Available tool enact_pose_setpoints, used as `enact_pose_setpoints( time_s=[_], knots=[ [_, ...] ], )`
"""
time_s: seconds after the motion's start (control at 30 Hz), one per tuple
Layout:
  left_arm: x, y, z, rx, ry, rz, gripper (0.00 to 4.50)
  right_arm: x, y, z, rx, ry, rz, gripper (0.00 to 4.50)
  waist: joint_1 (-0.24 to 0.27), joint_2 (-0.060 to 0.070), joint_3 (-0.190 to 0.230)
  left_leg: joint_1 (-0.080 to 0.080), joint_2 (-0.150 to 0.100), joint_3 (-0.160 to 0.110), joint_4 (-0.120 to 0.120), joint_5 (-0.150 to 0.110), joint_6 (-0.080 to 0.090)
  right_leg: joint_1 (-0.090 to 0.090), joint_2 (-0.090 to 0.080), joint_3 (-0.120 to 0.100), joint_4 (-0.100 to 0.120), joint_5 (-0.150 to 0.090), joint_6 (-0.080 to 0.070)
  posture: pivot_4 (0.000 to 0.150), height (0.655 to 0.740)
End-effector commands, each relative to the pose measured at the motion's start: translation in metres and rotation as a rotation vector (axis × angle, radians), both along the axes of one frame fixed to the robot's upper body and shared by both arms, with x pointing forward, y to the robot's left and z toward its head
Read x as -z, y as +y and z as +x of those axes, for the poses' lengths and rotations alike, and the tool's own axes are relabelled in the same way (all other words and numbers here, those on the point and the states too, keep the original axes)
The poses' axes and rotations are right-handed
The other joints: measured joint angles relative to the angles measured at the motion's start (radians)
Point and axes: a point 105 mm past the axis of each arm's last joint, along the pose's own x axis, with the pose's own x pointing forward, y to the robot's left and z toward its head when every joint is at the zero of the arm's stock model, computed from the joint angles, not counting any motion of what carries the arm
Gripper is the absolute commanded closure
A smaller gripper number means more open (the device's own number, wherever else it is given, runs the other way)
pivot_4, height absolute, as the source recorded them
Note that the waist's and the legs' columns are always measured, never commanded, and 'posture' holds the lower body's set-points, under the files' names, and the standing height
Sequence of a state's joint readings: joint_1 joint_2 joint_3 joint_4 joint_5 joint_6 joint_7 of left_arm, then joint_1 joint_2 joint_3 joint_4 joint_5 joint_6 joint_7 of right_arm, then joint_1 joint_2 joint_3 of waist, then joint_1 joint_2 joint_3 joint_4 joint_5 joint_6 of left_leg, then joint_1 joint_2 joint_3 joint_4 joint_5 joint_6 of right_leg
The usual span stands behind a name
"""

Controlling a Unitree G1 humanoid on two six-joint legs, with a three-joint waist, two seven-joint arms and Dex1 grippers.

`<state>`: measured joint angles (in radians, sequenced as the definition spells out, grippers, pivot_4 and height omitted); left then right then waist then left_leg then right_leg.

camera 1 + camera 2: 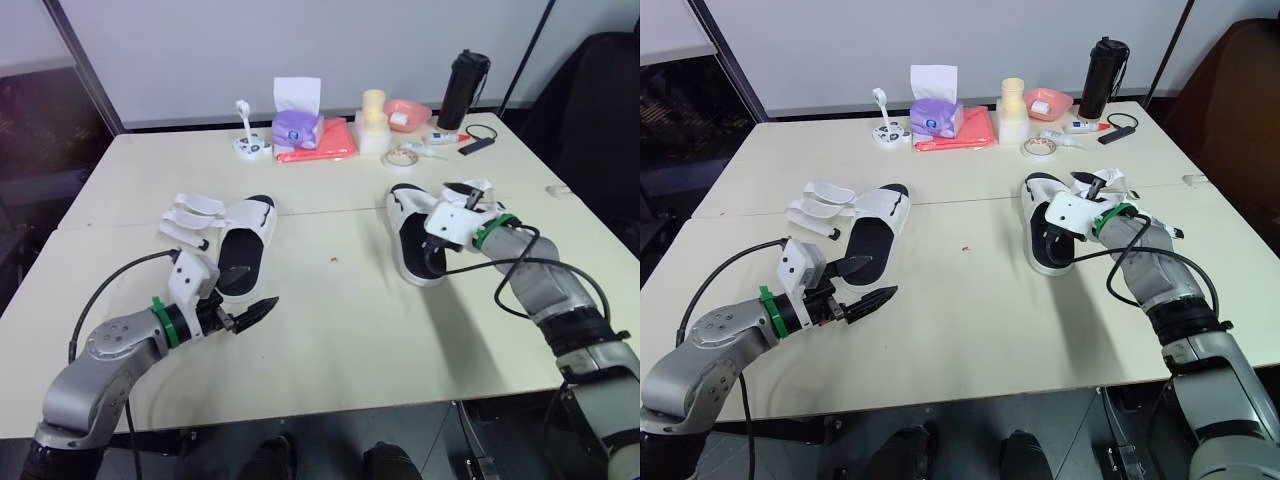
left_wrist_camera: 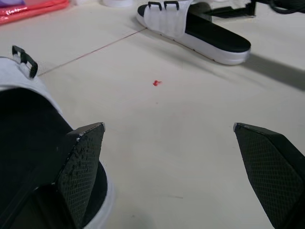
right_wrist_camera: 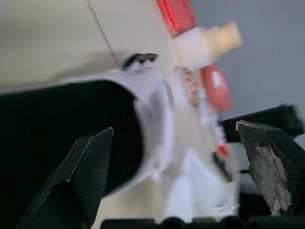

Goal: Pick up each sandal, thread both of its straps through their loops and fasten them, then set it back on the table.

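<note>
Straps (image 1: 190, 215) of the left sandal (image 1: 240, 260) lie unfastened, splayed on the table (image 1: 340, 340); the right sandal (image 1: 412, 245) is partly hidden by the right gripper (image 3: 176, 126) and wrist (its straps are hard to make out). That gripper gapes wide at the sandal's upper, gripping nothing. The left gripper (image 2: 169, 126), also wide and empty, hovers just beside the left sandal's heel.
</note>
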<state>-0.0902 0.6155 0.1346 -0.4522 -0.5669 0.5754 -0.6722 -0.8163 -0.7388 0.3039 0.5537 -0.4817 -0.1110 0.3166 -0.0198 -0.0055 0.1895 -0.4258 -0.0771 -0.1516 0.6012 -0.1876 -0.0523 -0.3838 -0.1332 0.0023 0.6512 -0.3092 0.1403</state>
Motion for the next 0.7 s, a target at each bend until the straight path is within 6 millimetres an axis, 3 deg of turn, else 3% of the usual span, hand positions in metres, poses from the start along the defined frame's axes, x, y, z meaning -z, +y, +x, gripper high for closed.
enact_pose_setpoints(
  time_s=[0.03,0.3,0.63,0.67,0.7],
  knots=[
    [-0.014,-0.004,-0.004,0.017,-0.047,-0.013,0.00,-0.010,0.012,0.013,-0.019,-0.081,-0.108,0.04,-0.001,0.000,0.000,0.000,0.000,0.000,-0.002,0.001,-0.001,-0.001,0.000,0.001,0.000,0.000,0.000,0.150,0.7400],
    [-0.014,-0.006,-0.007,0.012,-0.053,-0.013,0.00,0.005,0.027,0.038,0.006,-0.082,-0.276,0.04,-0.003,0.000,0.000,0.000,0.001,0.007,-0.006,0.004,-0.006,-0.007,0.001,0.008,0.003,0.001,0.000,0.150,0.7400],
    [-0.010,-0.009,-0.012,-0.003,-0.046,-0.018,0.00,0.007,0.025,0.044,0.036,-0.095,-0.329,0.04,-0.018,0.000,0.000,0.000,0.001,0.009,-0.007,0.004,-0.007,-0.009,0.002,0.012,0.004,0.002,0.001,0.150,0.7400],
    [-0.010,-0.009,-0.012,-0.004,-0.045,-0.019,0.00,0.007,0.025,0.044,0.037,-0.095,-0.325,0.60,-0.021,0.000,0.000,0.000,0.001,0.009,-0.007,0.004,-0.007,-0.009,0.002,0.012,0.004,0.002,0.001,0.150,0.7400],
    [-0.010,-0.009,-0.012,-0.004,-0.044,-0.019,0.00,0.007,0.025,0.044,0.037,-0.095,-0.320,0.88,-0.024,0.000,0.000,0.000,0.001,0.009,-0.007,0.004,-0.007,-0.009,0.002,0.012,0.004,0.002,0.001,0.150,0.7400]
  ],
)
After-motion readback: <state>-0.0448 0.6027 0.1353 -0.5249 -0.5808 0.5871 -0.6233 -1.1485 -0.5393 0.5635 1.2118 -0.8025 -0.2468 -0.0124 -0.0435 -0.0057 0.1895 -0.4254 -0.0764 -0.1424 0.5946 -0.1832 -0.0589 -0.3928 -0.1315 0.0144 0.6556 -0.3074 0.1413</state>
